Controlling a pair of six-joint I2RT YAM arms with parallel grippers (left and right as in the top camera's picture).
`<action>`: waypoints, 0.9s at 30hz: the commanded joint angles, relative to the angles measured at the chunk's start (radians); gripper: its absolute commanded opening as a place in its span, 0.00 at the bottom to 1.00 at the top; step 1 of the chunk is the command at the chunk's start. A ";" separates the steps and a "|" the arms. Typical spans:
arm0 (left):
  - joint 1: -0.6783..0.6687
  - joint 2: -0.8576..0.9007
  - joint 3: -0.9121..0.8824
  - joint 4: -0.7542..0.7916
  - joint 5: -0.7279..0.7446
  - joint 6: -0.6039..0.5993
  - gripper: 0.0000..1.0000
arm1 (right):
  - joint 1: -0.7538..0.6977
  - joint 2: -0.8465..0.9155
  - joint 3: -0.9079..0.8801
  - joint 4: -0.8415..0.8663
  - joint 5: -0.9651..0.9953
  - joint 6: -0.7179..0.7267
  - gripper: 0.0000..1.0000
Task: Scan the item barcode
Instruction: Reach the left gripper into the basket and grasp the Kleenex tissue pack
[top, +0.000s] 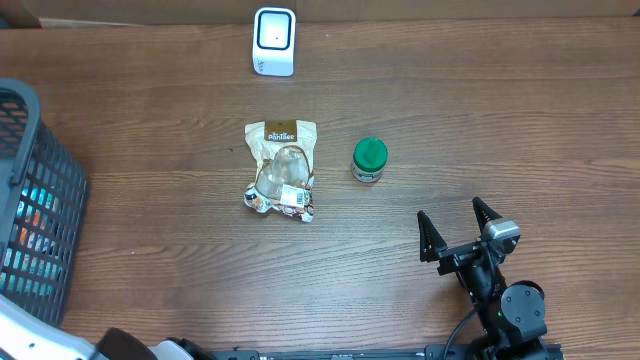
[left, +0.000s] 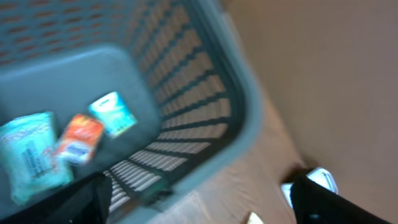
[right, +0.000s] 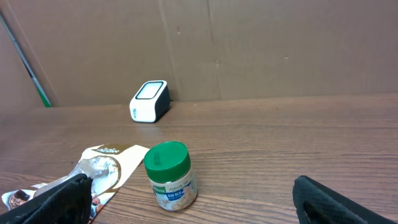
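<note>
A white barcode scanner (top: 273, 42) stands at the table's far edge and also shows in the right wrist view, scanner (right: 149, 101). A tan snack bag (top: 281, 170) lies mid-table, with a green-lidded jar (top: 369, 159) upright to its right. My right gripper (top: 449, 208) is open and empty near the front right. In its wrist view the jar (right: 170, 175) stands ahead, between the spread fingers of the right gripper (right: 199, 208), and apart from them. My left gripper (left: 199, 211) is open over the basket's rim (left: 245, 112), in a blurred view.
The dark mesh basket (top: 60, 190) sits at the left edge. Inside it lie a teal packet (left: 28, 155), an orange packet (left: 79, 138) and a small white-and-teal packet (left: 113, 113). A cardboard wall (right: 249, 43) backs the table.
</note>
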 joint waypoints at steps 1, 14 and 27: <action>0.005 0.086 0.013 -0.026 -0.177 -0.057 0.88 | 0.004 -0.011 -0.010 0.002 0.010 -0.008 1.00; -0.002 0.346 0.013 -0.048 -0.362 -0.078 0.75 | 0.004 -0.011 -0.010 0.002 0.010 -0.008 1.00; -0.048 0.579 0.013 0.071 -0.441 -0.051 0.69 | 0.004 -0.011 -0.010 0.002 0.010 -0.008 1.00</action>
